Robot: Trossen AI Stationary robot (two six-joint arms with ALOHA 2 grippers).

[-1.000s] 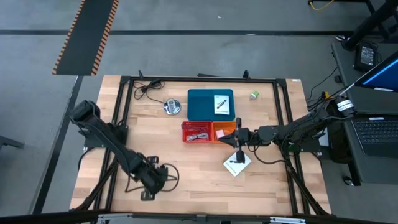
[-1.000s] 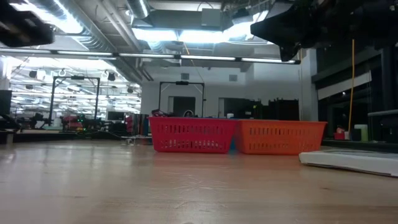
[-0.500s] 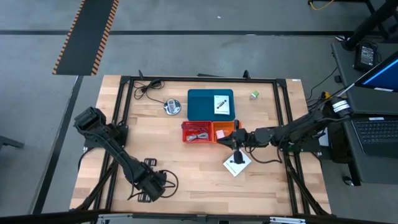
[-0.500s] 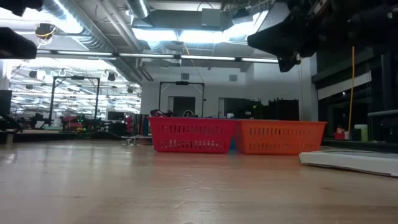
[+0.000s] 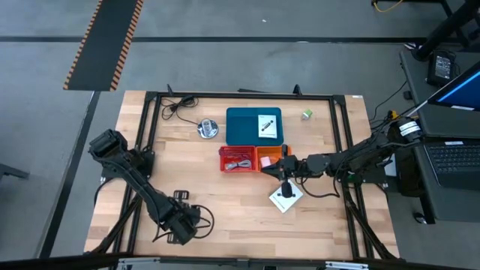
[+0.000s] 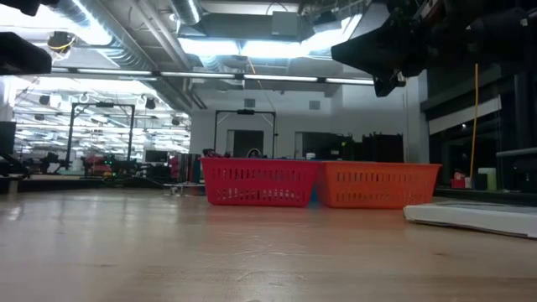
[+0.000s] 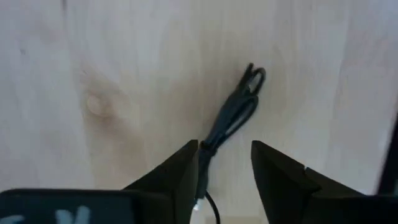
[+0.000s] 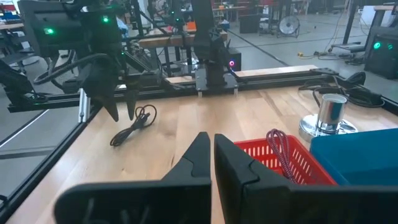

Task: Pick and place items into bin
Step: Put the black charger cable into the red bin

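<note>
Right claw (image 8: 213, 155) closed; red bin (image 8: 292, 163) ahead

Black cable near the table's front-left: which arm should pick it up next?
Left. The left gripper hangs right above that black cable, jaws open astride it. The right gripper is far off by the orange bin, jaws shut.

The table (image 5: 225, 195) is showing pale, smooth wood with visible grain and a soft sheen. The red bin (image 6: 258, 182) and orange bin (image 6: 377, 184) are looking like slotted, slightly glossy plastic. The thin black cable (image 7: 231, 118) is appearing matt and rubbery. The round disc (image 8: 330, 112) is gleaming like polished metal.
</note>
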